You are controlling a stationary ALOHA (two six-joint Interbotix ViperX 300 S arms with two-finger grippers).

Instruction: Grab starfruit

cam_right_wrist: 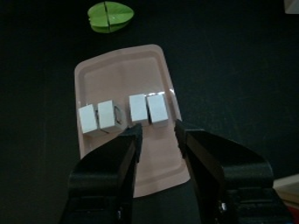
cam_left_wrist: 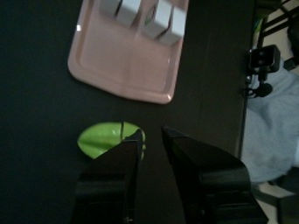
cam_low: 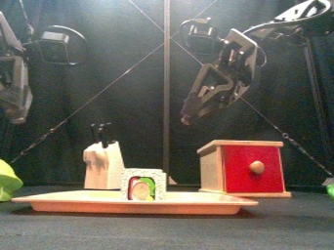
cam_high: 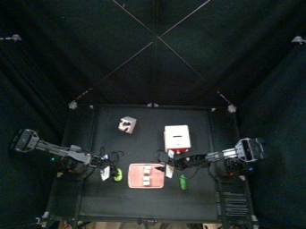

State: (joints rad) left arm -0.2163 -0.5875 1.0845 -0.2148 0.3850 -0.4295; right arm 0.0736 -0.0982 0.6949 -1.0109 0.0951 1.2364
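Judging from the table's front edge back, we put the task at the approach step: nothing is held yet. Nearest the front lies the pink tray [cam_low: 39, 202] with its white rolls [cam_low: 144, 186]. Just off its left end, apart from it on the bare black table, sits the starfruit [cam_left_wrist: 103, 140]. A darker green piece [cam_high: 185, 183] lies off the tray's other end and is not our target.

The left gripper [cam_left_wrist: 152, 140] hangs above the starfruit with its jaws parted and nothing between them. In the left wrist view the fruit shows beside one jaw and partly behind it, not in the gap. So we think the next move calls for a small sideways shift to centre the gap over the fruit. After that comes a descent to the table and a squeeze.

The starfruit lies flat. It is stubby, so its long axis is weak. In the left wrist view we read that axis as running roughly across the jaws, along the line on which they close. A slight wrist turn might give a grip across the narrower width, though we cannot be sure. Which end is the tip we cannot tell.

Further back, the right gripper [cam_right_wrist: 158, 144] hovers over the tray, likewise parted and empty. Behind it stands the red-fronted box [cam_low: 241, 168].
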